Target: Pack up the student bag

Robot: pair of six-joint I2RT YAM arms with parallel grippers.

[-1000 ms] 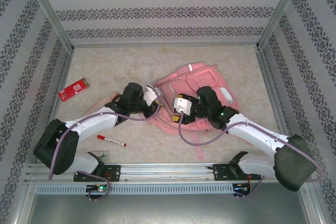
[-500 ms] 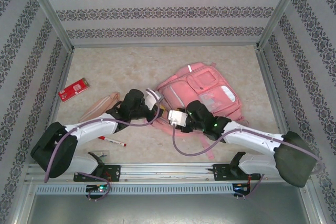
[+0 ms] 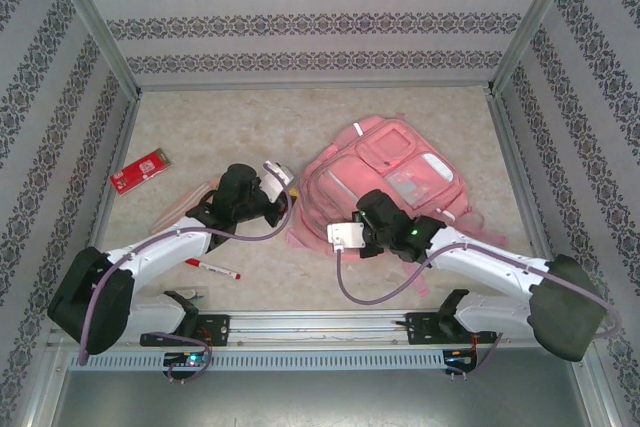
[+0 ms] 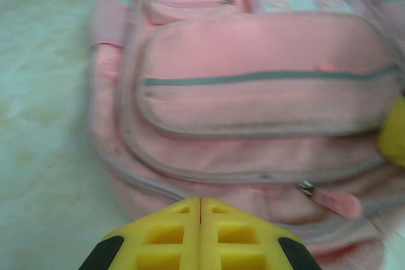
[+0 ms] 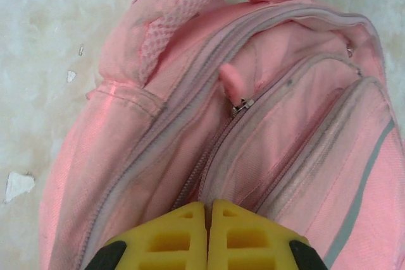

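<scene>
Top camera looks down from above the table's (image 3: 300,117) near edge; both wrist cameras face the student bag (image 3: 390,172) closely.

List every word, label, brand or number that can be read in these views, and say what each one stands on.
No text here can be read.
Red card: white print, too small to read.
Student bag: pale marks at its window pocket, blurred in the left wrist view; no letters can be made out.
Pen: no marking that can be read.
</scene>
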